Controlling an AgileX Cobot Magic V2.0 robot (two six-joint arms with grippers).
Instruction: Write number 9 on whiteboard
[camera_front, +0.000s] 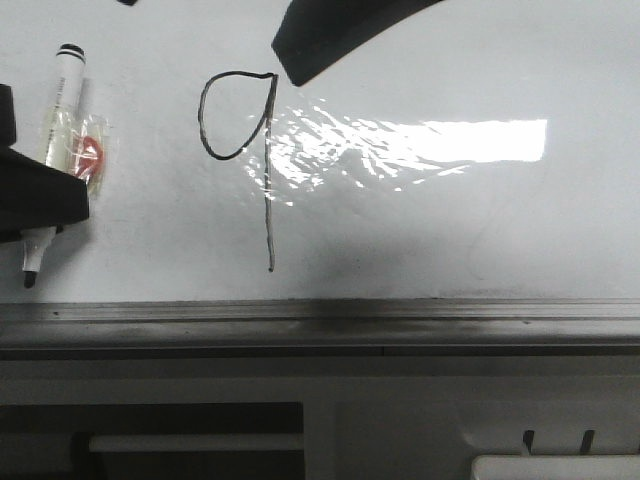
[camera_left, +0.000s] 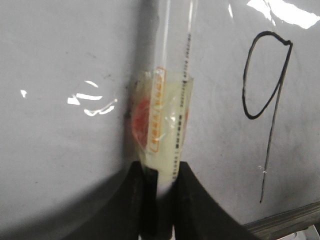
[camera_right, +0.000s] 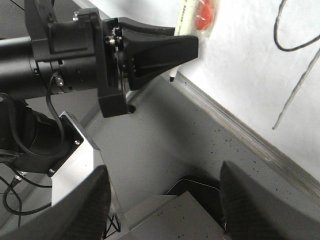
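Left gripper clenched on marker, pen's long axis in line with 9's tail. Number 9 complete on whiteboard, well off to gripper's side. Right gripper spread, empty, farther from board edge.

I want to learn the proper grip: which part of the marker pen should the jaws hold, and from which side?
Probably as the left gripper holds it now: jaws shut across the marker pen on its taped middle, one on each side of the long round barrel, coming from the tip end near the whiteboard frame.
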